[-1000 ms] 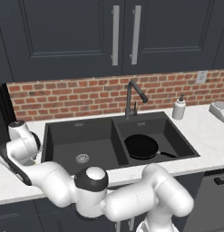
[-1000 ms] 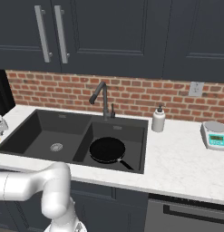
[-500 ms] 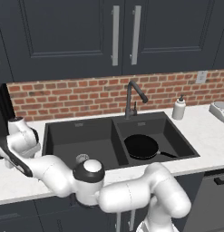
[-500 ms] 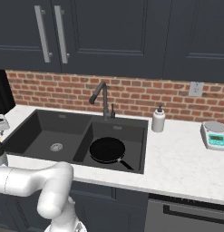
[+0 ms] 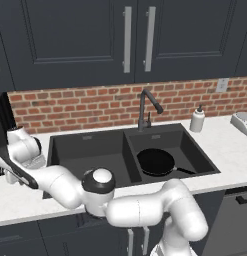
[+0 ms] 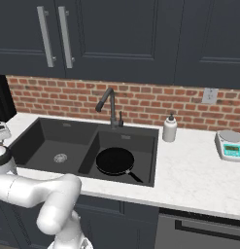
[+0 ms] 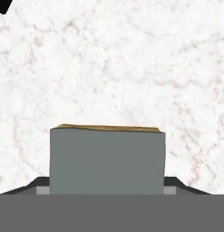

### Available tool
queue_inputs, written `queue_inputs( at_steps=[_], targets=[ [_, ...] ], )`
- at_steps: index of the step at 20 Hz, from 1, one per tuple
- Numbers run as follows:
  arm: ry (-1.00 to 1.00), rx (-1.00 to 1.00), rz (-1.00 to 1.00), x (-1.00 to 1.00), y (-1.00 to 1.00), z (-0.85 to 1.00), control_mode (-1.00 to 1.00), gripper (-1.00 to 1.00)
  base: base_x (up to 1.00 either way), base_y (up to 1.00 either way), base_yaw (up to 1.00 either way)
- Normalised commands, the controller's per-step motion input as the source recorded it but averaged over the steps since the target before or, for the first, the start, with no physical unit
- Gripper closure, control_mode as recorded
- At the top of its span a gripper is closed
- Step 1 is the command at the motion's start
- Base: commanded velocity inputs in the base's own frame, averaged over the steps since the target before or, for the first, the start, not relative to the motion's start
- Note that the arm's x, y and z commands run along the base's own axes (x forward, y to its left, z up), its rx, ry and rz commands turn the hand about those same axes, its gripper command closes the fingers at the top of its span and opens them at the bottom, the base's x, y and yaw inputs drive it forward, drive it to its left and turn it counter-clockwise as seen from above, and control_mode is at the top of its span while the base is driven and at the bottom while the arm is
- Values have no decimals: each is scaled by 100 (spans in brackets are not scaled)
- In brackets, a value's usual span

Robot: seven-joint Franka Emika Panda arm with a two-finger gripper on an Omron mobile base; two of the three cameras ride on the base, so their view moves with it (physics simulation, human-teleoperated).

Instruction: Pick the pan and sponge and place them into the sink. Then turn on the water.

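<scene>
Seeing the sponge (image 7: pixel 107 159) at 6 o'clock in my hand view, grey-green top, yellow edge at its far side, lying on the white marble counter (image 7: pixel 113 63). Gripper (image 7: pixel 107 188) straddles it, a dark fingertip (image 7: pixel 41 185) at each side; whether they're pressing it I can't tell. Pan (image 5: pixel 156 162) lies in the sink's (image 5: pixel 90 150) right basin, handle toward 4 o'clock. Faucet (image 5: pixel 146 106) behind the divider.

Glossy white arm (image 5: pixel 145 210), dark joint caps

Soap bottle (image 6: pixel 169 129) and scale (image 6: pixel 230 145) on marble counter (image 6: pixel 189 170).
</scene>
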Motion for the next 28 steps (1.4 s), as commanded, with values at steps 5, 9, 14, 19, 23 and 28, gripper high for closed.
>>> queue_inputs(
  at_steps=[5, 9, 14, 19, 23, 28],
  targets=[
    [-17, 0, -9, -63, -92, -67, -100, 100, 0, 0, 0],
    [-14, 1, -4, -83, -100, -24, -100, 100, 0, 0, 0],
    [-14, 5, -1, -80, -100, 2, -100, 100, 0, 0, 0],
    [-14, 10, 0, -71, -100, 21, -100, 100, 0, 0, 0],
    [-17, 11, 0, -71, -100, 33, -100, 100, 0, 0, 0],
    [-17, 4, 1, -56, -98, 61, -100, 100, 0, 0, 0]
  ],
)
